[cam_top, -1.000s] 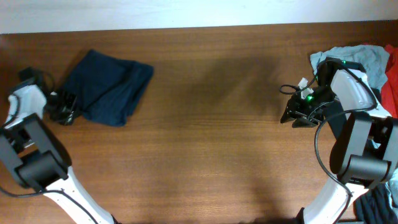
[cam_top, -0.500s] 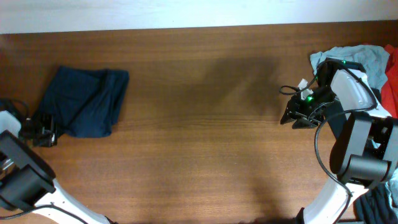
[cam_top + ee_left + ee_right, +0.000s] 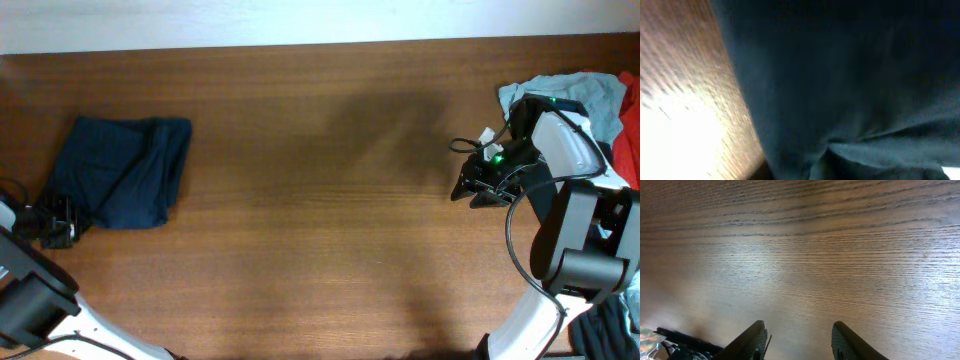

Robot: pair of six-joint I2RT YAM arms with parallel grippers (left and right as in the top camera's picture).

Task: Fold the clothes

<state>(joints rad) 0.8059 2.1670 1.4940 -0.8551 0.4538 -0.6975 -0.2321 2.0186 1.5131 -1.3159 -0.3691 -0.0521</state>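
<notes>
The clothes point(image 3: 120, 170), dark navy shorts folded into a bundle, lie at the far left of the table. My left gripper point(image 3: 57, 222) sits at their near-left corner, touching the cloth. Whether its jaws are open or shut does not show. In the left wrist view the navy cloth point(image 3: 850, 75) fills nearly the whole frame and hides the fingers, with a strip of wood at the left. My right gripper point(image 3: 470, 188) hovers over bare wood at the right, open, with nothing between its fingers point(image 3: 757, 340).
A heap of other clothes lies at the right edge behind the right arm: a pale blue shirt point(image 3: 575, 90) and a red cloth point(image 3: 630, 130). A dark garment point(image 3: 615, 325) hangs at the bottom right. The table's point(image 3: 320, 230) left edge is close to the left gripper.
The left gripper has pulled the shorts leftward and toward the front edge. The right arm has not moved.
</notes>
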